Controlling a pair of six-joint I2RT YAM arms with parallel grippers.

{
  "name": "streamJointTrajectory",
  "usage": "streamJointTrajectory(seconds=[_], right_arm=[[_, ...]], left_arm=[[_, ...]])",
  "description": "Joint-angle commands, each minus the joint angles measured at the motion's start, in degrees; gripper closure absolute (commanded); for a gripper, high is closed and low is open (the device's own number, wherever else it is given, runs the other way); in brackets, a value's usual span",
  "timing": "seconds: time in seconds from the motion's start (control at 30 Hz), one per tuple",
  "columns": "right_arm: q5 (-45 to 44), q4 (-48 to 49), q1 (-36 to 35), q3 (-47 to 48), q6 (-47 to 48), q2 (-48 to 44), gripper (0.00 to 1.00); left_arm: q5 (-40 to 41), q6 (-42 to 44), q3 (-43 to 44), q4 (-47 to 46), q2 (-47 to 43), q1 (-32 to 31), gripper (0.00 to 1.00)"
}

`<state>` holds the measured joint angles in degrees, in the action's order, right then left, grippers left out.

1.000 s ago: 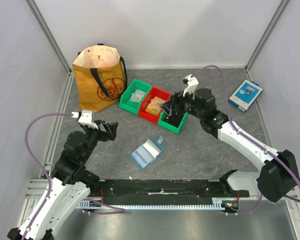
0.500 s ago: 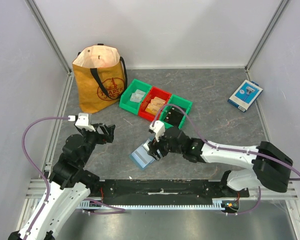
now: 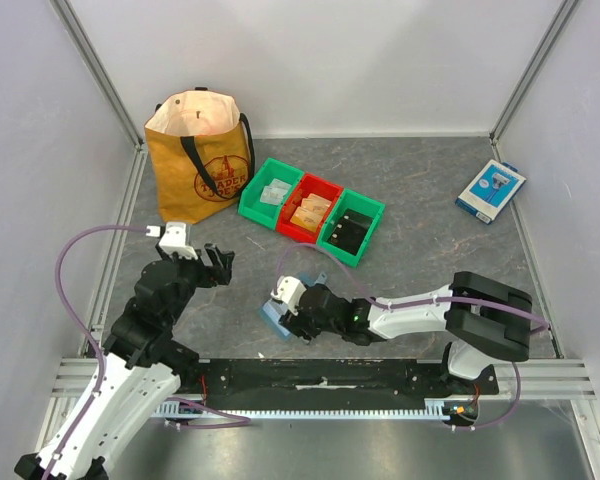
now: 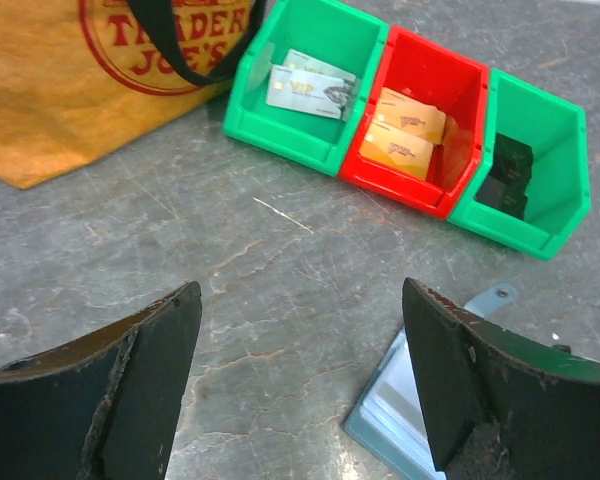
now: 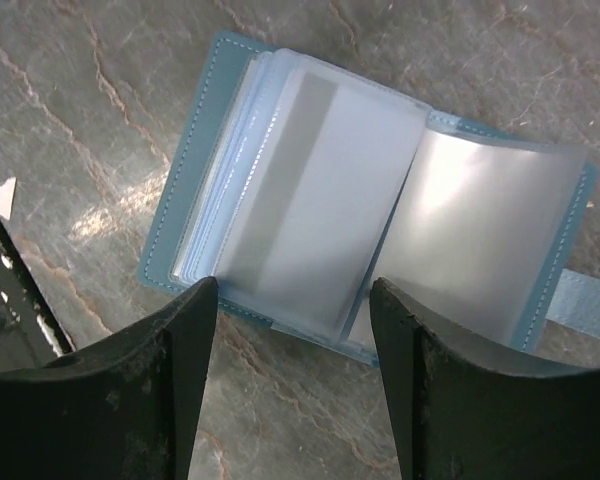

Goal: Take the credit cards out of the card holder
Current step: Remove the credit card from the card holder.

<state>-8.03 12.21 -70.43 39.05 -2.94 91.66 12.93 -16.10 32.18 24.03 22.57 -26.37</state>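
The right gripper [image 5: 292, 300] hangs open just above the card holder [image 5: 480, 230], spread flat; a pale credit card [image 5: 315, 215] seems to sit in its top sleeve. The step looks like reaching for that card; next the jaws must pinch the card alone, not the sleeve; the left gripper [image 4: 300, 340] is moving, open, beside the holder.

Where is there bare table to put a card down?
Widest bare patch: grey table between the bin row and the blue-and-white box. Another lies between the left gripper and the bins. Crowded around the card holder, where the open right gripper hovers.
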Motion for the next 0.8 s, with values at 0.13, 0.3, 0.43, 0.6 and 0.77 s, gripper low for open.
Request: streamJointTrajectory(seconds=[0.13,0.3,0.43,0.6,0.77], right_arm=[[-5.68,7.92,-0.14,-2.13,-1.36,0.72,0.42],[-3.49,9.59,0.38,-2.83,-4.08,1.07,0.54],[1.07,12.39,2.66,-4.33,-7.95,0.54,0.55],[6.09,16.26,6.7,-6.87,-14.71,-0.78,0.58],[11.98,21.18,10.13,-9.34,-21.57,0.01,0.6]], left_arm=[[-11.77,-8.77,1.21,-0.39,8.62,0.27,0.13],[-19.15,-13.33,-1.5,-3.8,10.48,0.18,0.13],[-24.96,-18.78,-6.07,-8.73,11.09,0.18,0.13],[-28.31,-23.97,-10.82,-13.56,11.71,-0.17,0.13],[-29.63,-28.19,-14.34,-19.36,12.67,-1.4,0.16]])
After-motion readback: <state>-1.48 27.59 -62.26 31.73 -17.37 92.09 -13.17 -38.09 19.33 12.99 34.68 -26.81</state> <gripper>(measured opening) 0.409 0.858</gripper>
